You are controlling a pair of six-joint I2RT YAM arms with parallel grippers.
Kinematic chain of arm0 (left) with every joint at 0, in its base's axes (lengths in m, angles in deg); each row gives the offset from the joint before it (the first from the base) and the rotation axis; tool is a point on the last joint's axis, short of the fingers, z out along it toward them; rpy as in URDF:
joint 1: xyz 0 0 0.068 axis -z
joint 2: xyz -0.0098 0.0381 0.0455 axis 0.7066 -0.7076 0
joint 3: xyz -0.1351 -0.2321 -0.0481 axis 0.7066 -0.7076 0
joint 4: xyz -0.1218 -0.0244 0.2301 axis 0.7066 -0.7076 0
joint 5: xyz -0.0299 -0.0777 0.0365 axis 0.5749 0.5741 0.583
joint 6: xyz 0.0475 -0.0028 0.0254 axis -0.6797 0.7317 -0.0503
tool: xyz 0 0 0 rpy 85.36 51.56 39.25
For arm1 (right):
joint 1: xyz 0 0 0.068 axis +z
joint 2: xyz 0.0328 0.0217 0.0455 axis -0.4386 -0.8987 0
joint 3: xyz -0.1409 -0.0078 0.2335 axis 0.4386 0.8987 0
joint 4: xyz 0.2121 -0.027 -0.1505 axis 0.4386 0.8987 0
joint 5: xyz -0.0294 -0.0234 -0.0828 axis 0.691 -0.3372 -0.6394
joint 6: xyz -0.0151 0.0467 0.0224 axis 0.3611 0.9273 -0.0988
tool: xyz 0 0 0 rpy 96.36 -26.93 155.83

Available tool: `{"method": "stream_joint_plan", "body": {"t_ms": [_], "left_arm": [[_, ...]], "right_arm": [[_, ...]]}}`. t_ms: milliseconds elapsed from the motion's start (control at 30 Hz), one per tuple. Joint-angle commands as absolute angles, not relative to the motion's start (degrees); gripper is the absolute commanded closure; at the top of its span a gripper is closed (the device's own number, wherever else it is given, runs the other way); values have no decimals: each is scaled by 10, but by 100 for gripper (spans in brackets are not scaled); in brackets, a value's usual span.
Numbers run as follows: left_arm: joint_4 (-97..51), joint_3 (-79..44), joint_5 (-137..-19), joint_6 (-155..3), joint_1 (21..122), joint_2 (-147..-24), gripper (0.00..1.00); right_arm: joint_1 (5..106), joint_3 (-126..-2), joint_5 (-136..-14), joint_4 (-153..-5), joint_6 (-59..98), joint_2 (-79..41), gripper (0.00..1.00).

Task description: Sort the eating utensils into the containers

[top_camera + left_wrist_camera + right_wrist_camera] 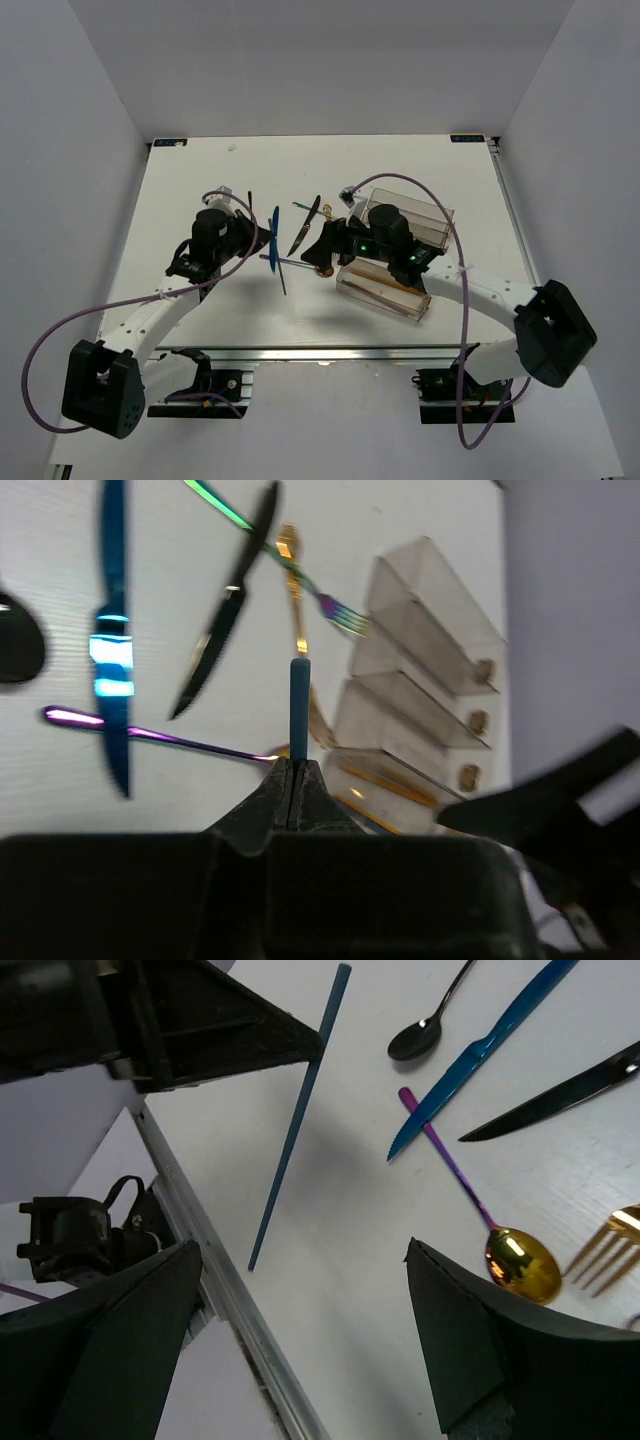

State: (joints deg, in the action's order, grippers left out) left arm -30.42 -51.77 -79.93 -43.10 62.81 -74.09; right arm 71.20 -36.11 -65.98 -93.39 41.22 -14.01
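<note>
My left gripper point(295, 767) is shut on a dark blue-grey chopstick point(299, 705), which slants down clear of the table in the right wrist view point(298, 1115). On the table lie a blue knife point(480, 1045), a black spoon point(415, 1038), a black knife point(560, 1095), a gold-bowled purple-handled spoon point(520, 1260), a gold fork point(608, 1247) and an iridescent fork point(335, 608). The clear divided container point(440, 218) stands to the right, with wooden sticks in its near compartment. My right gripper point(300, 1330) hangs open and holds nothing over the table beside the gold spoon.
The table's metal front rail point(225, 1290) runs just under the chopstick's lower tip. The right arm point(560, 800) crosses in front of the container in the left wrist view. White walls enclose the table on three sides.
</note>
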Motion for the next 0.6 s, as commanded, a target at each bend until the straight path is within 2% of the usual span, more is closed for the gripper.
{"method": "stream_joint_plan", "body": {"t_ms": [0, 133, 433, 533, 567], "left_arm": [[-135, -555, -658, -397, 634, -715, 100], [-77, -580, -632, -380, 636, -687, 100], [-51, -594, -625, -364, 637, -688, 100], [-37, -598, -621, -354, 637, -687, 100], [-33, -599, -618, -353, 637, -686, 100]], "right_arm": [[726, -392, -640, -1021, 491, -178, 13], [737, -420, -658, -1010, 507, -225, 16], [742, -438, -596, -1091, 554, -275, 26], [743, -452, -594, -1093, 554, -291, 38], [744, -453, -594, -1097, 553, -293, 51]]}}
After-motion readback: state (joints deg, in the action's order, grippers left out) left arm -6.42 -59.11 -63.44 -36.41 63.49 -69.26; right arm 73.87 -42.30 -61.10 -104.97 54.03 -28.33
